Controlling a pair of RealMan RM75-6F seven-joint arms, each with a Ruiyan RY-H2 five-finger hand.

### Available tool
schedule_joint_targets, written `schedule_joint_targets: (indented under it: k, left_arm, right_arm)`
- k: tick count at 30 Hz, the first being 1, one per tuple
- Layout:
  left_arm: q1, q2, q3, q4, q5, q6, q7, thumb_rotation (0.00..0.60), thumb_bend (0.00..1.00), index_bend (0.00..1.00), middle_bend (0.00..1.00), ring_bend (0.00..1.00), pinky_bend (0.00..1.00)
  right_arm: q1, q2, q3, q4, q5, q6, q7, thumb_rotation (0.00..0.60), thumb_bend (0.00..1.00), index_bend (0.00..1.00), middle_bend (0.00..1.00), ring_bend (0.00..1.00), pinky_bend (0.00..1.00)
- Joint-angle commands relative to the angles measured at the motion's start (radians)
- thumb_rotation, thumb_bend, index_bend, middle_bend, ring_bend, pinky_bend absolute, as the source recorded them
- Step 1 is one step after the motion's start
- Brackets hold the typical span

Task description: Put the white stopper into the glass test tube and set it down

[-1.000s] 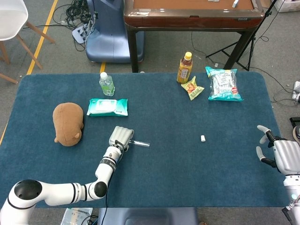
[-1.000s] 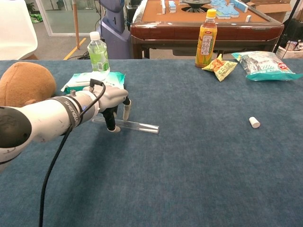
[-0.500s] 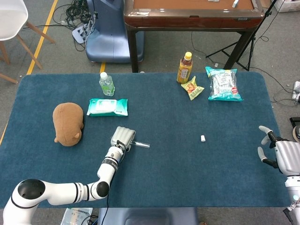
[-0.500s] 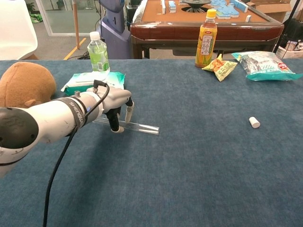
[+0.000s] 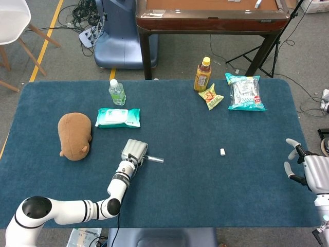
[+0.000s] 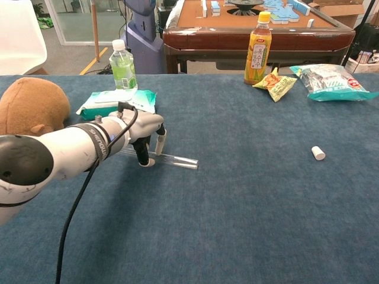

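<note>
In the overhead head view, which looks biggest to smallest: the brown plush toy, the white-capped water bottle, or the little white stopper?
1. Brown plush toy
2. White-capped water bottle
3. White stopper, clearly the smallest.

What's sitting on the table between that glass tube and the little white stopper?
Nothing: in the head view, only bare blue cloth runs from the glass test tube to the white stopper. The chest view agrees.

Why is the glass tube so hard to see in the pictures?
Head view: the glass test tube is see-through, tiny, just a pale glint beside the left hand. Chest view: closer, its outline shows by bright highlights against the blue cloth.
</note>
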Motion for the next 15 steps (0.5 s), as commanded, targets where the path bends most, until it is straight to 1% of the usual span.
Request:
schedule_joint_targets:
  k: [1, 7, 10, 15]
  left_arm:
    - [0.000, -0.001, 0.000, 0.002, -0.001, -0.002, -0.005, 0.600, 0.32, 0.50, 1.00, 1.00, 1.00]
    - [0.005, 0.001, 0.003, 0.001, 0.011, 0.000, -0.022, 0.600, 0.32, 0.53, 1.00, 1.00, 1.00]
    - [0.017, 0.009, -0.001, -0.010, 0.028, -0.001, -0.053, 0.600, 0.32, 0.54, 1.00, 1.00, 1.00]
    - [0.062, 0.042, 0.004, -0.053, 0.113, 0.018, -0.147, 0.600, 0.32, 0.56, 1.00, 1.00, 1.00]
  right_arm:
    - [0.000, 0.000, 0.000, 0.000, 0.000, 0.000, 0.000, 0.600, 0.42, 0.20, 0.49, 0.53, 0.56]
    - [-0.004, 0.000, 0.002, 0.000, 0.000, 0.006, 0.000, 0.600, 0.42, 0.20, 0.50, 0.53, 0.56]
    - [-0.005, -0.002, 0.003, 0.001, 0.003, 0.007, -0.003, 0.600, 0.42, 0.20, 0.50, 0.54, 0.56]
    - [0.007, 0.006, 0.004, -0.029, -0.002, -0.003, -0.051, 0.600, 0.42, 0.20, 0.50, 0.54, 0.56]
